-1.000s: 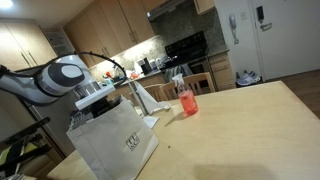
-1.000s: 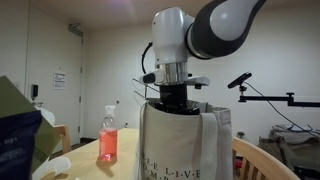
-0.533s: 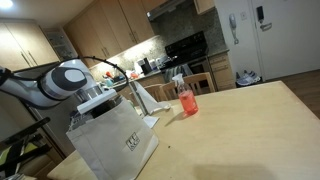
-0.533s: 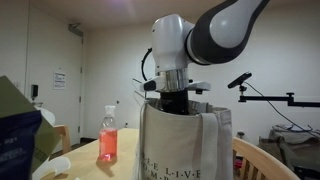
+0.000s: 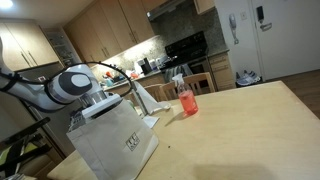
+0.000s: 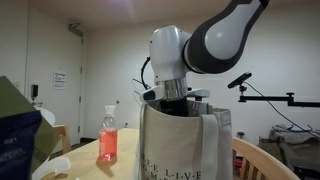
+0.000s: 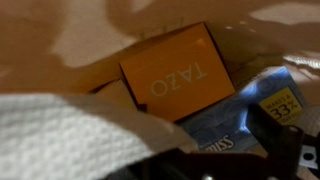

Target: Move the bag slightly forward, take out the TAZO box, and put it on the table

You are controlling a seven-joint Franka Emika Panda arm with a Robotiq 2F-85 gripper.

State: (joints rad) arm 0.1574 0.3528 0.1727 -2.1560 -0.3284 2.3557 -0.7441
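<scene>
Exterior view: bag upright on surface.
Exterior view: arm down in bag mouth, contents hidden.
Wrist view: TAZO box flat inside bag; tool spread, empty.
Handling: likely light, stiff carton; pinch across long sides.

My hand sits in the mouth of the bag, which stands on the tabletop near the bottle. Inside, below me, the TAZO box lies against a blue box.
</scene>
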